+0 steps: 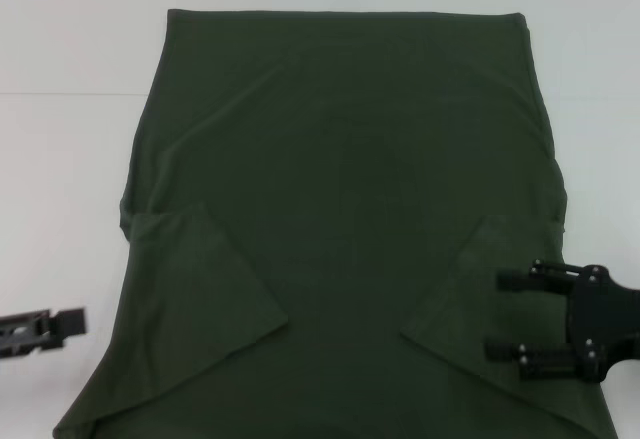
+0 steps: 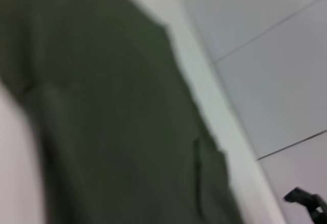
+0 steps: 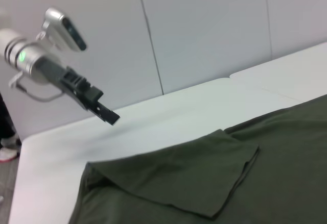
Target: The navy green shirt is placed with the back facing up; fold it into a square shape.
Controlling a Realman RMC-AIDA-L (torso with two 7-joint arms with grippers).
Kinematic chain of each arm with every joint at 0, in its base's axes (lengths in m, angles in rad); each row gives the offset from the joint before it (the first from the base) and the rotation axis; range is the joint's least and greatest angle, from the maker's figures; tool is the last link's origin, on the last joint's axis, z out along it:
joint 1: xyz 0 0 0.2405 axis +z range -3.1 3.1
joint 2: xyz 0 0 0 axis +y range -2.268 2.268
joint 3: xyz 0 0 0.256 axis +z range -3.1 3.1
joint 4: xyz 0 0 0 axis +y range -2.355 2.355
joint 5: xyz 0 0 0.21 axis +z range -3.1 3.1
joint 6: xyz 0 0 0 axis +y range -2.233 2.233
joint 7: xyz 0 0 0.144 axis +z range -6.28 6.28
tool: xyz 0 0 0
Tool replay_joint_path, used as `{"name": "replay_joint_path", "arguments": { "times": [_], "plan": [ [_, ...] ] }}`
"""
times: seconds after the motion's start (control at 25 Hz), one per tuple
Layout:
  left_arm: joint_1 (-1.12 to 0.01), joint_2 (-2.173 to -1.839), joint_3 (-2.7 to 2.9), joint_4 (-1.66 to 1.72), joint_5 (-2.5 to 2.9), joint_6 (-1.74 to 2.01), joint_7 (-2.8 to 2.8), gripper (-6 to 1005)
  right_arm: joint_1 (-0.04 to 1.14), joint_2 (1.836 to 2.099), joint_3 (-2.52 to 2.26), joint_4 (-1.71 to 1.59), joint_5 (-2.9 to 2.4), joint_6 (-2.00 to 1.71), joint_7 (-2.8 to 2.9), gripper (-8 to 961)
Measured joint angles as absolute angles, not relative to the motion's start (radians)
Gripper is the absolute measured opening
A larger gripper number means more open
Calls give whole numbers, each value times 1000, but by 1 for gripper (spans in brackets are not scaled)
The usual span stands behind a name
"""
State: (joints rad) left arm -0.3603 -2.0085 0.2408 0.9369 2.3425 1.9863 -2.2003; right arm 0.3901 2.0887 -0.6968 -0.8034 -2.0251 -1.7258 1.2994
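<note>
Head view showed the navy green shirt (image 1: 340,209) flat on the white table (image 1: 60,159), both sleeves folded inward; the right gripper (image 1: 505,319) hovered open, the left gripper (image 1: 75,321) idle, its state unclear; body folds remained.

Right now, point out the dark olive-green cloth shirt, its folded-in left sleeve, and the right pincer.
Dark olive-green cloth shirt (image 1: 345,149), head view, middle of its back.
Folded-in left sleeve (image 1: 200,279), head view, centre of the flap.
Right pincer (image 1: 512,315), head view, between its two black fingers.
</note>
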Motion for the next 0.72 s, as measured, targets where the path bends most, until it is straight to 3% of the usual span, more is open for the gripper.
{"name": "replay_joint_path", "arguments": {
  "times": [0.32, 0.72],
  "plan": [
    [-426, -1981, 264, 999, 2624, 1991, -2311, 861, 384, 2086, -701, -708, -2026, -1663, 1138, 899],
    [-449, -1993, 361, 939, 2656, 1903, -2285, 861, 386, 2087, -695, -692, -2026, -1642, 1130, 898]
  ]
}}
